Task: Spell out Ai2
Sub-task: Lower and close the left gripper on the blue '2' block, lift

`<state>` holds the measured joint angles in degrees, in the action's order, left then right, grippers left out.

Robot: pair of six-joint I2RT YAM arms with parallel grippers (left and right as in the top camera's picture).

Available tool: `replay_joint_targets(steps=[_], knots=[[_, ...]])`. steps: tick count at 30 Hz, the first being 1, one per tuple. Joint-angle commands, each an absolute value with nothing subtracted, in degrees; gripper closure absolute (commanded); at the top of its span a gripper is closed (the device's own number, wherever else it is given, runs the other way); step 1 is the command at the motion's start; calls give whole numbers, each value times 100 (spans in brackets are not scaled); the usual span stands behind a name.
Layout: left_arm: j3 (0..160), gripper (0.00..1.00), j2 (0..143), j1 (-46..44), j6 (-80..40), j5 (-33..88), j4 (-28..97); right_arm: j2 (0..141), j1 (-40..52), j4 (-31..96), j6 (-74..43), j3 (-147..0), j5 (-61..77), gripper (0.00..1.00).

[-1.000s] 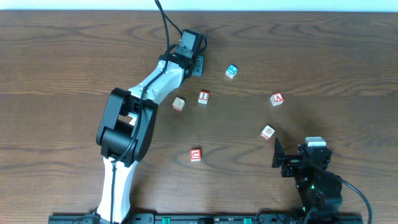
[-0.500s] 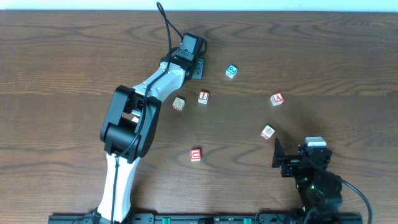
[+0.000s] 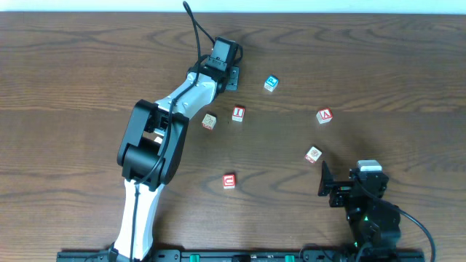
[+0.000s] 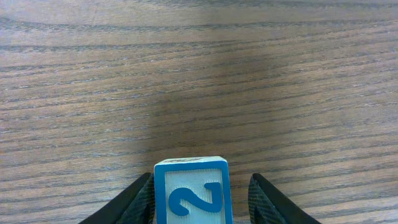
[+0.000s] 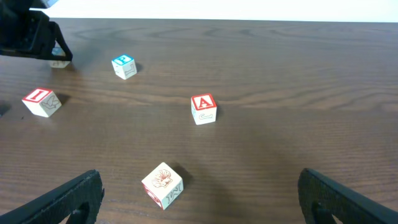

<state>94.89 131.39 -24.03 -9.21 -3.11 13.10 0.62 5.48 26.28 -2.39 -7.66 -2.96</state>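
The cube with the blue "2" [image 4: 193, 196] sits on the wood between the fingers of my left gripper [image 4: 202, 186]. The left finger is close against it and a gap shows at the right finger [image 4: 264, 199], so the jaws are open around it. From overhead, the left gripper [image 3: 230, 73] hides this cube. The "I" cube [image 3: 238, 113] lies just below that gripper. The red "A" cube [image 3: 325, 116] lies far right, also seen as the "A" cube [image 5: 203, 108]. My right gripper [image 5: 199, 186] stands wide open and empty at the near right.
A cube with a shell picture [image 5: 163, 185] lies just ahead of the right gripper. Another blue-marked cube [image 3: 271, 83] is right of the left gripper, a pale cube [image 3: 209, 121] sits beside the "I" cube, and a red cube [image 3: 229, 180] lies nearer the front.
The left arm's elbow shifted slightly right and the wrist settled a little lower. The cubes and the right arm stayed put.
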Motion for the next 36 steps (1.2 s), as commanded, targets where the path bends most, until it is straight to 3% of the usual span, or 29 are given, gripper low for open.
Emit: replay_joint_targets(steps=[1,10,22,36], knots=[[9570,54,13179,-2362,-941,-320,1302,32,447,2630,-316,-749,-274,1],[9570,59,13179,-2362,-508,-342,1302,34,447,2630,-316,-749,-274,1],[9570,60,13179,-2364,1372,-340,1302,32,447,2630,-316,-749,-274,1],[9570,55,13179,-2364,3059,-305,1306,32,447,2630,-316,-749,-274,1]])
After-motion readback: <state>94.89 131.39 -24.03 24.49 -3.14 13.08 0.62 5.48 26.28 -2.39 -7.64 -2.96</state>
